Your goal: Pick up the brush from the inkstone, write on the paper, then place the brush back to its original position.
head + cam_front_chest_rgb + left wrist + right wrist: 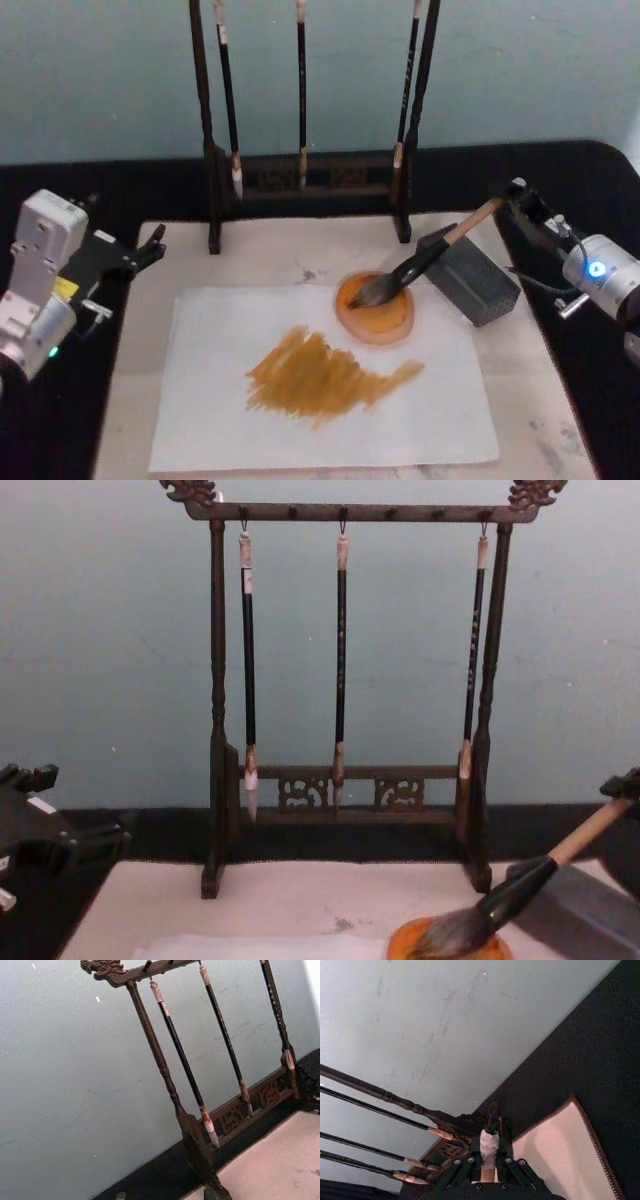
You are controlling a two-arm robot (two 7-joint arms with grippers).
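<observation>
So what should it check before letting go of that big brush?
1. Strokes on the paper: done, ok.
2. Bristles of the brush in the orange dish: ok.
3. Handle leaning on the grey block: ok.
4. Fingers of the right gripper shut on the handle's end: ok.
5. The left gripper parked at the left, off the paper: ok.
6. Will the brush rest steady once released: cannot tell.

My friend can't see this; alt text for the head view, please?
The right end effector holds the thick brush by its handle end, bristles resting in the orange inkstone. Ochre strokes mark the white paper; the left end effector sits left of it.
</observation>
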